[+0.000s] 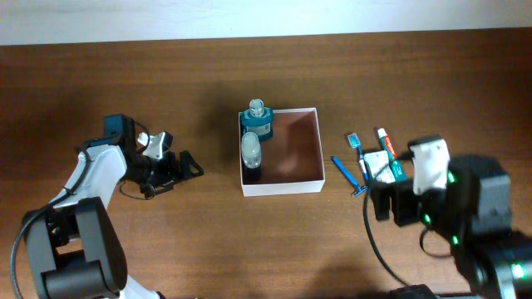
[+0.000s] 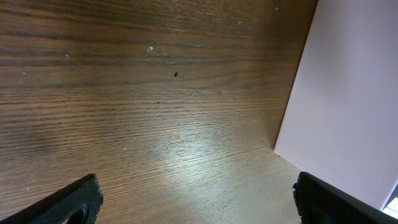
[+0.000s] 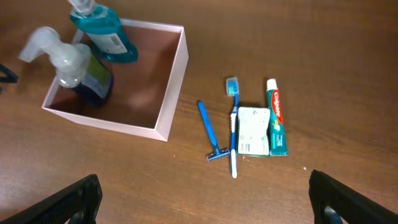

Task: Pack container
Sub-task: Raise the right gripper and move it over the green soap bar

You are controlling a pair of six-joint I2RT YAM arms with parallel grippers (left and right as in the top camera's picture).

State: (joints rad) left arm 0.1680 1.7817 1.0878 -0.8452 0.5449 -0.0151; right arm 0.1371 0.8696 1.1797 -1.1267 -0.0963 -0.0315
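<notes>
A square, shallow cardboard container (image 1: 295, 145) sits near the middle of a dark wood-grain tabletop (image 1: 208, 241), between two robot arms. Its thin outer walls are plain matte white and its inside is reddish-brown.

The left hand (image 1: 187, 166) lies low on the tabletop near the container's outer wall, not touching it, with its black fingers pointing toward the box. They are spread wide apart and hold nothing. In the left wrist view only the two dark fingertips show at the bottom corners, with bare wood between them (image 2: 199, 205). The container's flat white wall (image 2: 348, 93) fills the right side of that view.

The right hand (image 1: 391, 199) is on the opposite side, farther from the container. Its fingers are also spread wide and empty, and from its wrist camera (image 3: 205, 205) the box (image 3: 177, 81) lies ahead and to the left.

Two bottles stand upright inside the container along one wall. One is a teal translucent mouthwash bottle (image 3: 102, 34) in a corner. Beside it is a pump bottle (image 3: 74, 65) with a frosted pump head and a dark body.

On the tabletop between the container and the right hand lie several small items:
- A slim blue plastic razor (image 3: 209, 130).
- A blue and white toothbrush (image 3: 233, 124).
- A small white rectangular packet (image 3: 254, 130).
- A green toothpaste tube (image 3: 275, 118) with a red and white end.

The last three lie side by side, touching or nearly so.
</notes>
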